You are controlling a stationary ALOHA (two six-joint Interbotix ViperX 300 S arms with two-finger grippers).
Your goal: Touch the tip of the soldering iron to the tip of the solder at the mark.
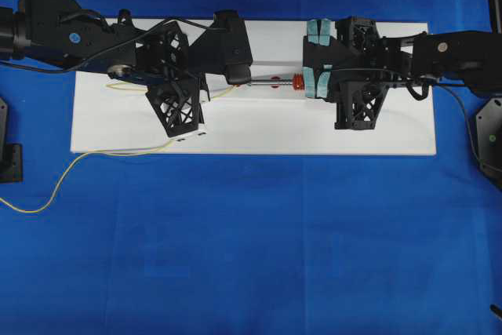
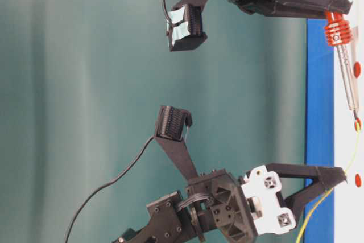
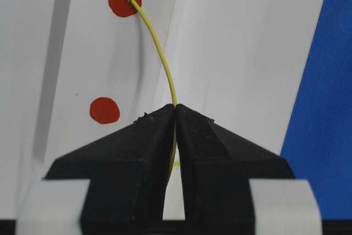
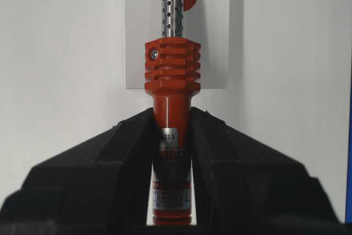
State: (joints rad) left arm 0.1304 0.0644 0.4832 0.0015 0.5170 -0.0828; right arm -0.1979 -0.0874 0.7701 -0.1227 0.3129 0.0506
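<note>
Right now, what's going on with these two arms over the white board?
The right end effector grips the soldering iron by its red handle. The left end effector pinches the solder, a thin yellow wire. The iron's dark tip and the wire's end meet at a red mark on the white board.

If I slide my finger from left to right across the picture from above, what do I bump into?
Thin yellow solder wire → left black robot hand → silver shaft of the red-handled soldering iron → right black robot hand with teal pads.
</note>
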